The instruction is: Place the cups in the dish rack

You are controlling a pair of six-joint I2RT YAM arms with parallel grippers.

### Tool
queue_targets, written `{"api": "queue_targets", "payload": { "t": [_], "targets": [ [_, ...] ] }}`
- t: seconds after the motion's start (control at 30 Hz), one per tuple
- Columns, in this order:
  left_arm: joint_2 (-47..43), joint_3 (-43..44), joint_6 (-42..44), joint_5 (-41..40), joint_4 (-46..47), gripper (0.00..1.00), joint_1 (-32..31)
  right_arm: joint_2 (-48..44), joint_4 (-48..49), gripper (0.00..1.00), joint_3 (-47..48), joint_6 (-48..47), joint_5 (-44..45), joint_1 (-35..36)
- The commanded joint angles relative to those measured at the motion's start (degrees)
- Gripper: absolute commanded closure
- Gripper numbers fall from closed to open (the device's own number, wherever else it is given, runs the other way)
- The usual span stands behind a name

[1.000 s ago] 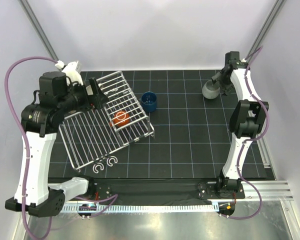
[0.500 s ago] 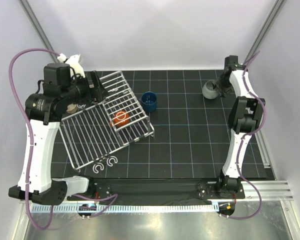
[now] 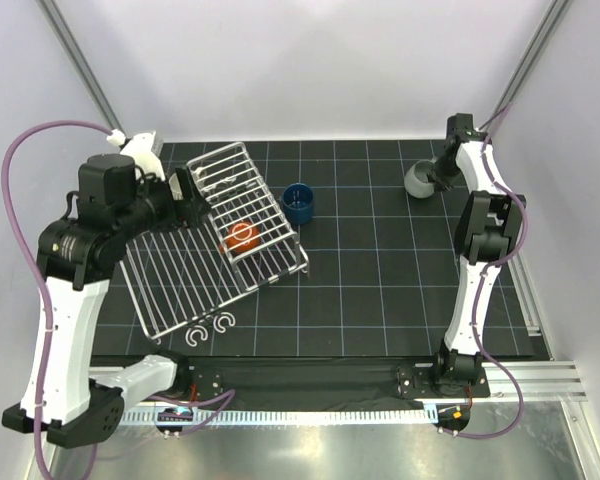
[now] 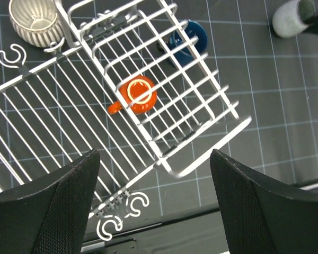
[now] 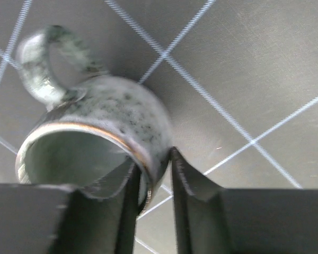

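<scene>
The dish rack (image 3: 175,270) lies at the left of the mat, flat tray joined to a walled basket (image 4: 222,106). An orange-red cup (image 3: 242,236) sits in the basket. A dark blue cup (image 3: 300,203) stands just right of the rack. At the far right, my right gripper (image 3: 438,178) is shut on the wall of the speckled grey cup (image 5: 106,116), one finger inside the rim and one outside. My left gripper (image 4: 155,159) hangs open high above the rack, holding nothing. A cream striped cup (image 4: 34,20) stands beyond the rack's far corner.
Two white C-shaped hooks (image 3: 210,328) lie by the rack's near edge, and another hook (image 4: 13,54) sits near the striped cup. The black gridded mat (image 3: 380,270) runs between rack and right arm. White walls close in the back and sides.
My right gripper's jaws have closed on the speckled grey cup's wall. The left arm has shifted a little above the rack, jaws still wide.
</scene>
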Motion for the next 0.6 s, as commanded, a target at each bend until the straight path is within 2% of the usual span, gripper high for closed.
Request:
{"api": "queue_targets", "payload": {
  "t": [0.0, 0.03, 0.07, 0.13, 0.33, 0.53, 0.57],
  "targets": [
    [-2.3, -1.6, 2.5, -3.9, -1.3, 0.18, -2.7, 1.4, -0.5, 0.76, 3.5, -3.5, -0.1, 0.1],
    [-2.7, -1.9, 2.6, -4.4, -1.6, 0.18, -3.3, 1.4, -0.4, 0.79, 3.5, -4.2, 0.0, 0.1],
    [-3.0, -2.2, 2.6, -5.0, -2.0, 0.18, -4.5, 1.2, -0.5, 0.88, 3.6, -4.6, 0.0, 0.1],
    [-3.4, -2.5, 2.2, -5.1, -2.5, 0.18, -5.6, 1.4, -0.9, 0.96, 4.6, -6.7, -0.2, 0.1],
    [-2.9, -2.4, -1.1, -1.6, -0.8, 0.19, -8.3, -1.8, -2.5, 0.96, 6.3, -13.4, -2.8, 1.2],
    [-1.2, -2.3, -8.1, 7.1, 1.2, 0.24, -8.5, -10.1, -2.2, 0.96, 2.4, -14.5, -3.9, 6.4],
    [-0.3, -1.1, -9.3, 8.5, 0.9, 0.24, -8.5, -13.7, -2.0, 0.96, -0.3, -14.3, -4.7, 6.7]
  ]
}}
